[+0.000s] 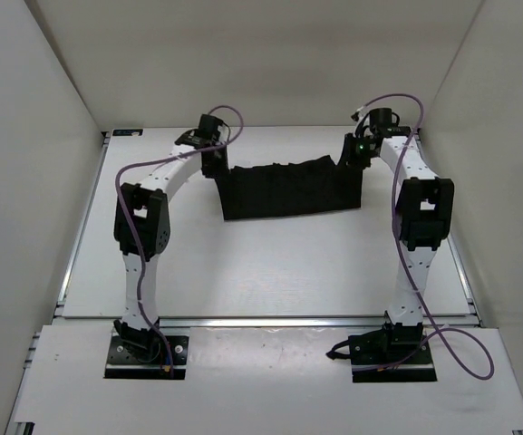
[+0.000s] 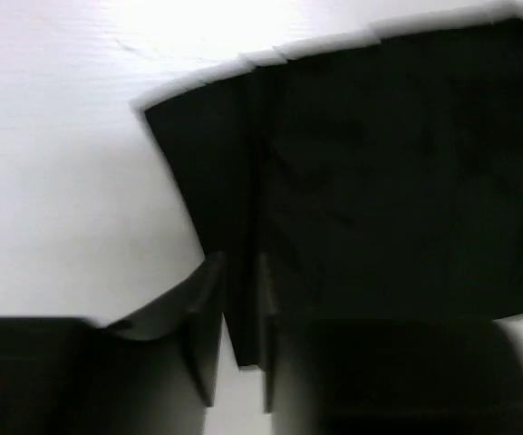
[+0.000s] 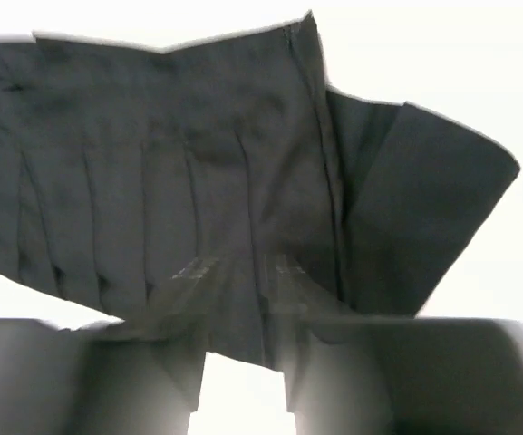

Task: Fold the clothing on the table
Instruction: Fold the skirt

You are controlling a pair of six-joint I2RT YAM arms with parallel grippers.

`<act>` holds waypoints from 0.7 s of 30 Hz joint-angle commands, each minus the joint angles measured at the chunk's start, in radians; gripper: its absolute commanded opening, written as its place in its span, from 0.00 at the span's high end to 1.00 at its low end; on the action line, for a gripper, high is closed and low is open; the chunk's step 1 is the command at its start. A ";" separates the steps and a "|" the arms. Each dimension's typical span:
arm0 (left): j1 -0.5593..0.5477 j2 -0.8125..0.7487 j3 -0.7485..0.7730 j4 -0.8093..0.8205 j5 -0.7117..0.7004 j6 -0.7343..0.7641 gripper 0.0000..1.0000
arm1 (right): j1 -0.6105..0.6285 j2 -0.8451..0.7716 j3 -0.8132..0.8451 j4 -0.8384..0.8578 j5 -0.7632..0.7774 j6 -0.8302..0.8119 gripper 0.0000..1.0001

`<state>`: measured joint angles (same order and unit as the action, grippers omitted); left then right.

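Left claw [image 1: 212,163] first. On its own camera the two fingers [image 2: 205,335] stand partway apart, and a narrow strip of the clothing [image 1: 288,188] runs down between them and ends partway along their length. That view is smeared, so I can't tell whether either pad touches the fabric.

The right claw [image 1: 352,159] reads much the same. Its jaws are parted by a modest gap, and the hem of the cloth lies between the fingers [image 3: 284,290], with bare white showing nearer the wrist. I can't make out a pinch there either.

Both claw bodies fill the bottom of their wrist views as dark, out-of-focus blocks. The left wrist picture cuts the garment off at its right border. From overhead the fingertips themselves are lost against the black fabric.

The clothing lies on the table [image 1: 270,263] as a band spanning from one claw to the other, so its long axis runs claw to claw. Its creases run across the short way. Beside the right claw's outer finger, a loose flap [image 3: 433,208] juts out.
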<state>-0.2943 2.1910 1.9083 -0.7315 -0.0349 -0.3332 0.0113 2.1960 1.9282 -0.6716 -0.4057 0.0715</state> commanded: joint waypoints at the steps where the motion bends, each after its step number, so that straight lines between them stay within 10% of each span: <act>1: -0.120 -0.152 -0.154 0.131 0.019 0.023 0.75 | -0.010 -0.059 -0.107 0.021 -0.040 -0.021 0.91; 4: -0.154 -0.189 -0.292 0.266 0.085 -0.049 1.00 | -0.010 -0.070 -0.207 0.086 -0.117 0.016 1.00; 21: -0.166 -0.116 -0.492 0.276 -0.095 -0.236 1.00 | 0.059 -0.137 -0.471 0.106 0.051 0.008 1.00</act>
<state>-0.4599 2.0933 1.4734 -0.4049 -0.0811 -0.5503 0.0608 2.1056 1.5208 -0.5537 -0.3862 0.0834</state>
